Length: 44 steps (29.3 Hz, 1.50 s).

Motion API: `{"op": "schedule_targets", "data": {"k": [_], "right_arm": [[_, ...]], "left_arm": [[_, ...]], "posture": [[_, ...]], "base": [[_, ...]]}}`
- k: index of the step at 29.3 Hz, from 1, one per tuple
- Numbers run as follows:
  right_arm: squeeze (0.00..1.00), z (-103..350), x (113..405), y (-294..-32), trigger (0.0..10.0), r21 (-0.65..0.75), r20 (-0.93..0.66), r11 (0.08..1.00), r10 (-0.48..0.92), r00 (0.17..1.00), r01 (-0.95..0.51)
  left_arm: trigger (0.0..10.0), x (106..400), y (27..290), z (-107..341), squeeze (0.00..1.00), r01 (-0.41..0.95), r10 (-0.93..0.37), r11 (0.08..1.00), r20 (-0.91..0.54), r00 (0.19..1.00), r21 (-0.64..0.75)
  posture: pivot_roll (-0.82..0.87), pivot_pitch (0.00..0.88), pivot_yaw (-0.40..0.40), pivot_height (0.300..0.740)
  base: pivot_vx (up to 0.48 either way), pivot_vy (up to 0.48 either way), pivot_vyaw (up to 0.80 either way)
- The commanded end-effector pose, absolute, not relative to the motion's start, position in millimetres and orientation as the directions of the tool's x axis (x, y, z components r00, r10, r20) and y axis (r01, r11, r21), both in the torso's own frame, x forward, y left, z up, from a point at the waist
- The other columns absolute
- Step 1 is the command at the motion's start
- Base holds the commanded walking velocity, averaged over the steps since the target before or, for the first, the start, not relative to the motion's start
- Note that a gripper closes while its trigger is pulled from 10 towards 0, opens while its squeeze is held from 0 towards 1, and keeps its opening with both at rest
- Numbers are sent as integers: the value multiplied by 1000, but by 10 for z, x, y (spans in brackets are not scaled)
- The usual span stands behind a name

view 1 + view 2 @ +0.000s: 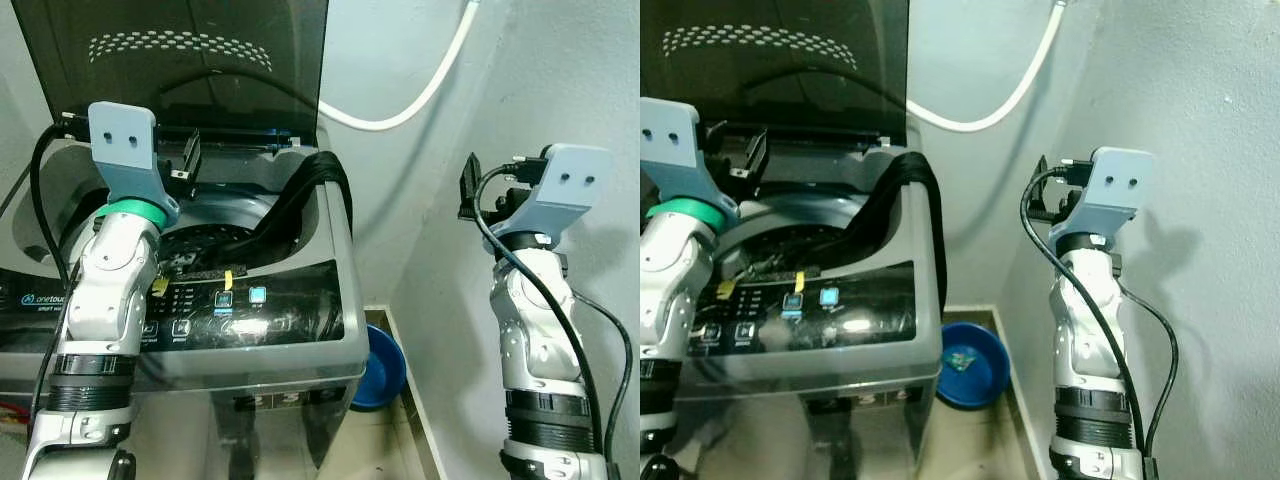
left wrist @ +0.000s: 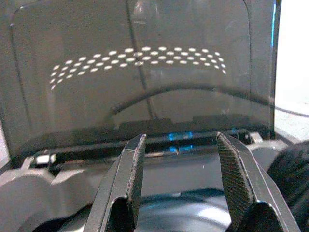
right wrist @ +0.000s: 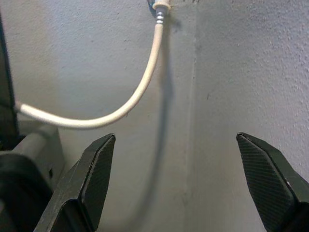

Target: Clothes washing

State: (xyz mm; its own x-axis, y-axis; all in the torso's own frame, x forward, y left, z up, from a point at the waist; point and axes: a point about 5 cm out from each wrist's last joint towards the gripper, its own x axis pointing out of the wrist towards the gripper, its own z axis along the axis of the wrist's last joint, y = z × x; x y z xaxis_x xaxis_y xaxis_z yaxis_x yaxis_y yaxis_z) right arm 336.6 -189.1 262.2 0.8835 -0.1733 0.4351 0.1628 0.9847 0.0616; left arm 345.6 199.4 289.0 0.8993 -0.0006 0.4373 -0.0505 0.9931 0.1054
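A grey top-loading washing machine [image 1: 330, 350] stands with its dark see-through lid [image 1: 200, 60] raised. A black garment [image 1: 315, 185] hangs over the tub's right rim and trails down into the drum [image 1: 215, 235]. My left gripper [image 1: 186, 160] hovers above the back of the tub, open and holding nothing. The left wrist view looks past its fingers [image 2: 133, 169] at the lid [image 2: 145, 87]. My right gripper [image 1: 467, 186] is raised to the right of the machine, away from it, open and empty. It faces the wall in the right wrist view [image 3: 175, 137].
A white hose [image 1: 425, 95] curves from the wall down behind the machine. A blue basin [image 1: 388, 362] lies on the floor in the narrow gap between machine and right wall [image 1: 560, 80]. The control panel [image 1: 240, 310] with lit buttons runs along the machine's front.
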Motion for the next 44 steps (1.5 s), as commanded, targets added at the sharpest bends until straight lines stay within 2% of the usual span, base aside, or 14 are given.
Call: {"op": "schedule_targets", "data": {"k": [1,24,30,44], "right_arm": [[0,2606,3370,-1897,10000,65,434,984,-179,883,167],[0,2602,3385,-1829,10000,8,443,990,-129,887,140],[0,2601,3388,-1793,10000,-14,445,993,-95,890,113],[0,2541,3396,-1718,10000,-70,433,996,-20,901,55]], "left_arm": [[10000,3455,1983,2885,0,-46,-8,993,440,898,112],[10000,3483,1967,2893,0,-39,-15,993,443,897,113],[10000,3485,1964,2892,0,-39,-10,994,443,896,101],[10000,3490,1860,2816,0,0,-46,994,418,907,108]], "posture": [[16,12,6,740],[16,13,8,740],[18,13,8,740],[18,11,5,740]], "base": [[-409,0,0],[-384,0,0],[-44,0,0],[0,0,757]]}}
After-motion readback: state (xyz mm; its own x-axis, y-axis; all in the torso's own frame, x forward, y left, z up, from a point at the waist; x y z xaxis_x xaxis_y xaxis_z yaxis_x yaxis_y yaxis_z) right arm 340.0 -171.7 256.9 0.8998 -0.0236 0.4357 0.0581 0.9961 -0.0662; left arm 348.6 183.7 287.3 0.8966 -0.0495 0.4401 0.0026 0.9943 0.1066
